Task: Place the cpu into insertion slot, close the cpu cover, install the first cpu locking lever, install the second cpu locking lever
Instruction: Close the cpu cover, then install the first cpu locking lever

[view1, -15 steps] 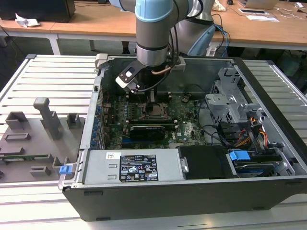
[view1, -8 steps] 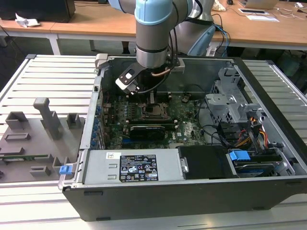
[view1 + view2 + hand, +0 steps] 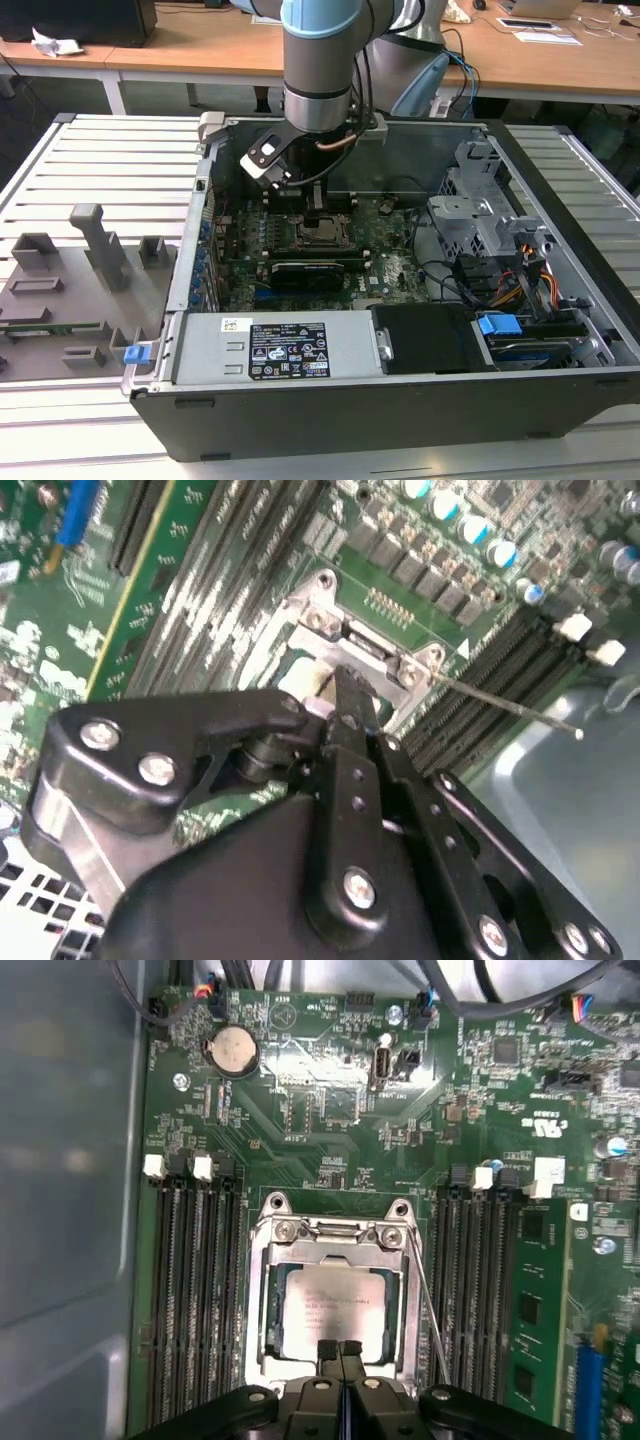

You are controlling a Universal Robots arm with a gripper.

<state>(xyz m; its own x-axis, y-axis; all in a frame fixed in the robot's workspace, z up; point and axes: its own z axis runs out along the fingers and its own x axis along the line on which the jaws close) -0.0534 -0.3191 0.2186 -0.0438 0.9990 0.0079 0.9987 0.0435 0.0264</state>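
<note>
The cpu, a silvery-grey square chip, lies flat in the socket on the green motherboard. The cpu cover lies down around it, framing it with its window. A thin wire locking lever runs along one side of the socket; in the second wrist view this lever sticks out free, away from the socket. My gripper is shut with nothing in it, its tips over the socket's edge. In the exterior view the gripper hangs just above the socket.
Memory slots flank the socket on both sides. A long black card sits in front of the socket. The open case holds a power supply, drive cages and cables. A grey fixture tray lies at the exterior view's left.
</note>
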